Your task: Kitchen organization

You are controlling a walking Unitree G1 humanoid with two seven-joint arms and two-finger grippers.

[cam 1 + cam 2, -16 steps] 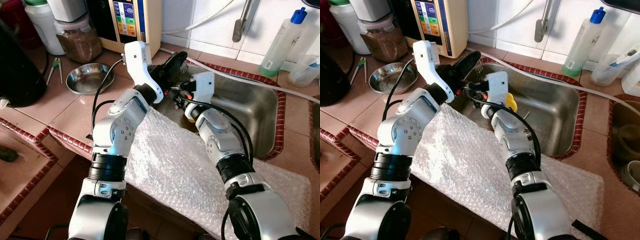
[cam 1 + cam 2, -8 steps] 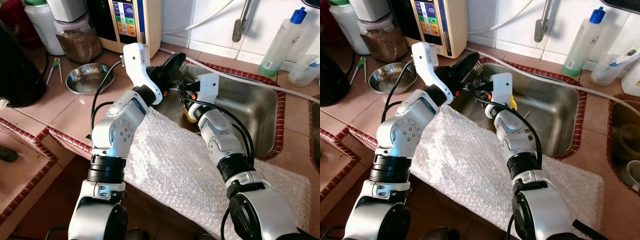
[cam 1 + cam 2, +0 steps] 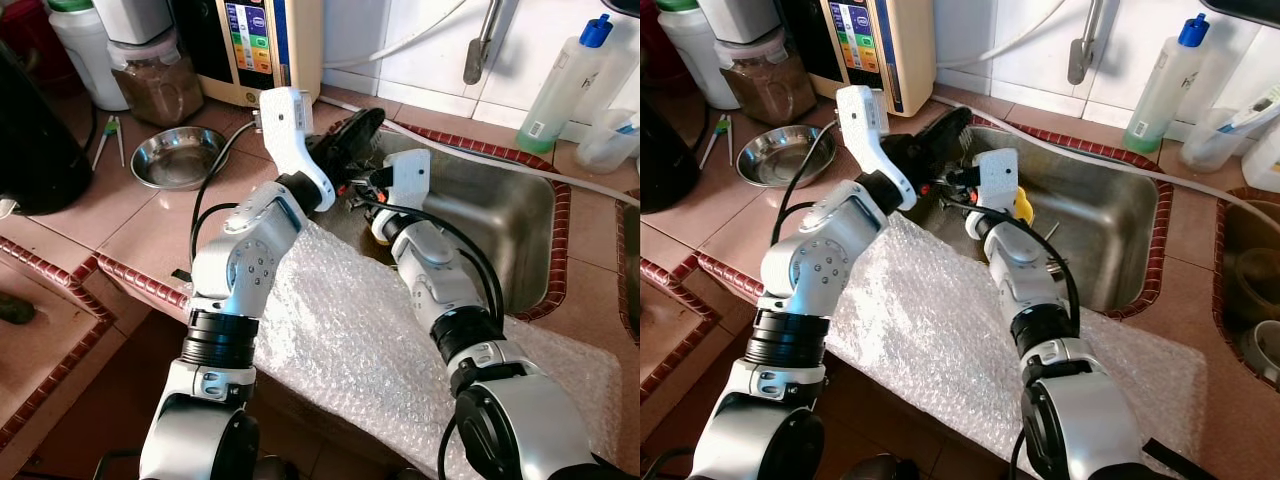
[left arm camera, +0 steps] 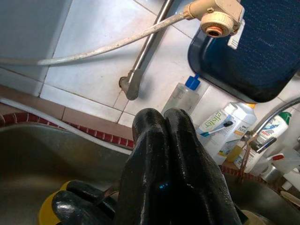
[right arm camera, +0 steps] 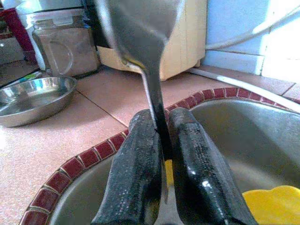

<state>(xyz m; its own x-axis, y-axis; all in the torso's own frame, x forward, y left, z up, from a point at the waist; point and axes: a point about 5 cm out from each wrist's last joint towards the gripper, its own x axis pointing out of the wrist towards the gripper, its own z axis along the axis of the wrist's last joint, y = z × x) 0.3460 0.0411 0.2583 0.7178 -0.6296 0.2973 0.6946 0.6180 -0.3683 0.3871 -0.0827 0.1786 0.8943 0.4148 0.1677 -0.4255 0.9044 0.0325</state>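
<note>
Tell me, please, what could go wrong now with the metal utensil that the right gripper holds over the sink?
1. The right gripper pinches only the thin handle of the metal utensil, so it may slip or swing and drop into the sink.
2. The left gripper sits shut, very close beside it at the sink's corner; the two could knock together.
3. A white hose runs just behind and might snag.

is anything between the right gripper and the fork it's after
No. The right gripper is already shut on the fork, handle pinched between its fingers over the sink. The left gripper hangs close beside it, shut on nothing.
</note>
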